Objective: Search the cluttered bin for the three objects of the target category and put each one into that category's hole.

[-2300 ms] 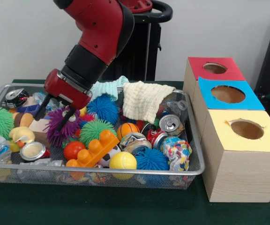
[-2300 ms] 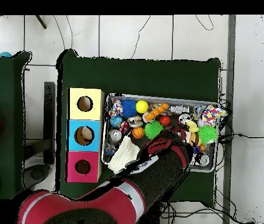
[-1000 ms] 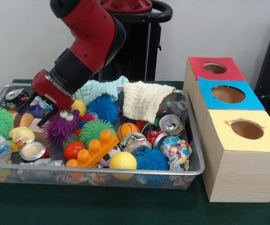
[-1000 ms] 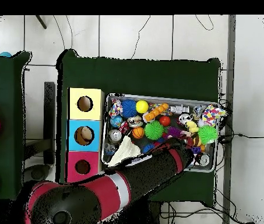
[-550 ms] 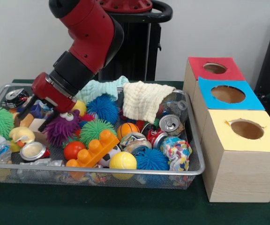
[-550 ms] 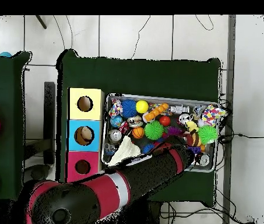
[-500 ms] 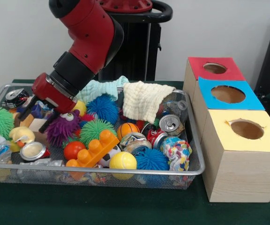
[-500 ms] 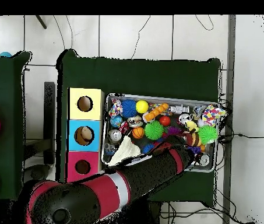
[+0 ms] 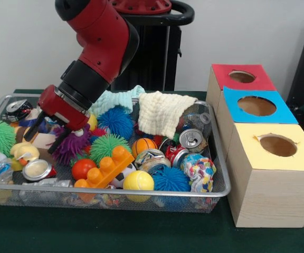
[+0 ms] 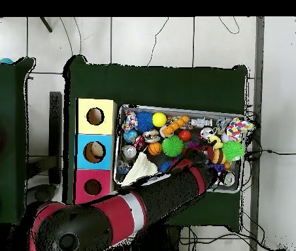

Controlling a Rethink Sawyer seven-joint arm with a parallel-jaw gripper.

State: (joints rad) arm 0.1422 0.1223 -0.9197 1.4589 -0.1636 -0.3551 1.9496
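Gripper point(image 9: 45, 138) spread wide, empty, fingers straddling the beige block beside the purple spiky toy point(image 9: 72, 145) at the bin's point(image 9: 141, 194) left-centre. Toy looks light, soft, springy; likely best pinched across its body, not its bristles.

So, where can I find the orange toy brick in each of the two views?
Front view: the orange toy brick lies near the bin's front edge, left of the yellow ball.
Overhead view: the brick lies near the bin's top edge, right of the same ball.
Shared landmark: the yellow ball.
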